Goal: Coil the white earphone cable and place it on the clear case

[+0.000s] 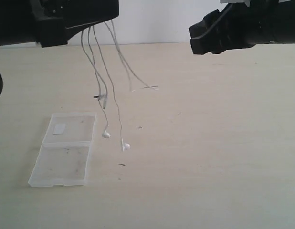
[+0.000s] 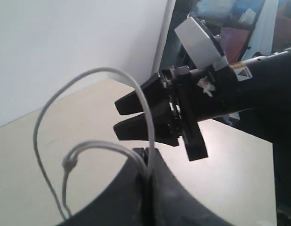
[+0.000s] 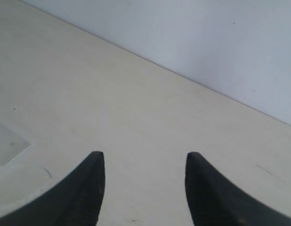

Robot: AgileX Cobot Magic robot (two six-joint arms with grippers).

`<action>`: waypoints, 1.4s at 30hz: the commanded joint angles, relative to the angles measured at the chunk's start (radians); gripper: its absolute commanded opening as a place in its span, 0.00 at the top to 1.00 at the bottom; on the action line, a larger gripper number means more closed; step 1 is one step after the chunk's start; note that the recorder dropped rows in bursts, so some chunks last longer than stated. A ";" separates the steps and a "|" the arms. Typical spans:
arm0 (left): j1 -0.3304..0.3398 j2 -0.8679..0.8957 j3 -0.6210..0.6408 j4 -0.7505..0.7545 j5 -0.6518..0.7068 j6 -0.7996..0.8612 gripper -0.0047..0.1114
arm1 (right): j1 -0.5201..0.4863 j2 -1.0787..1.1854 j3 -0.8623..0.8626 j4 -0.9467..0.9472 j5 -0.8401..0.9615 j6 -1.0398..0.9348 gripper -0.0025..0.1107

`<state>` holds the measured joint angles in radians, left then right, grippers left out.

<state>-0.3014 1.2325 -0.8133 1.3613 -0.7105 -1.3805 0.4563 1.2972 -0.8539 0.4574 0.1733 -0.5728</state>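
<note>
Currently pinching several strands of the white earphone cable [image 1: 109, 90] in the tightly closed left gripper [image 1: 97, 23], high over the left side of the table [image 1: 209, 157]. Hanging from that grip in loose, uneven loops, long axis close to vertical, with the two earbuds [image 1: 106, 134] lowest; cannot tell whether resting on the surface or just clear of it. Not a tidy coil yet, judging by the stray ends. Just beside those earbuds, below the grip and a little to its left: the clear case [image 1: 66, 162], lying open and flat, small white label [image 1: 59, 128] on the far half, nothing on it. Plainly nearer to it with the left arm. Over on the other side, well apart from the case and at about the same height: the right gripper [image 1: 197, 38], spread wide and empty, facing bare tabletop. Likely calls for gathering the slack first, then a short shift left and down onto the plastic. Pale, smooth tabletop all round with a few dark specks, plain white wall [image 1: 152, 21] behind, ample room to lower.
</note>
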 commanded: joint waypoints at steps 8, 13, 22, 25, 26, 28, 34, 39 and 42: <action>0.003 -0.047 -0.118 0.285 0.022 -0.217 0.96 | -0.002 -0.143 0.026 0.643 0.295 -0.763 0.52; 0.003 -0.047 -0.131 0.292 0.021 -0.248 0.96 | -0.002 -0.155 0.026 0.905 0.611 -1.160 0.51; 0.003 -0.047 -0.133 0.263 0.005 -0.327 0.96 | -0.002 -0.092 0.063 1.028 0.593 -1.150 0.36; 0.003 -0.047 -0.145 0.277 -0.057 -0.349 0.96 | -0.002 -0.056 0.063 1.116 0.488 -1.271 0.34; 0.003 -0.047 -0.151 0.281 -0.087 -0.359 0.96 | -0.002 -0.042 0.063 1.172 0.456 -1.335 0.34; 0.003 -0.047 -0.167 0.282 -0.161 -0.372 0.96 | -0.002 -0.015 0.063 1.270 0.456 -1.470 0.34; 0.003 -0.047 -0.249 0.383 -0.249 -0.486 0.96 | -0.002 0.102 0.018 1.225 0.747 -1.534 0.34; 0.003 -0.047 -0.259 0.383 -0.284 -0.517 0.96 | -0.002 0.137 0.009 1.205 0.737 -1.534 0.34; 0.003 -0.047 -0.259 0.383 -0.306 -0.517 0.96 | -0.002 0.137 0.009 1.167 0.716 -1.534 0.34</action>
<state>-0.3014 1.1907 -1.0640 1.7470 -0.9934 -1.8868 0.4563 1.4320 -0.8359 1.6499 0.8956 -2.0947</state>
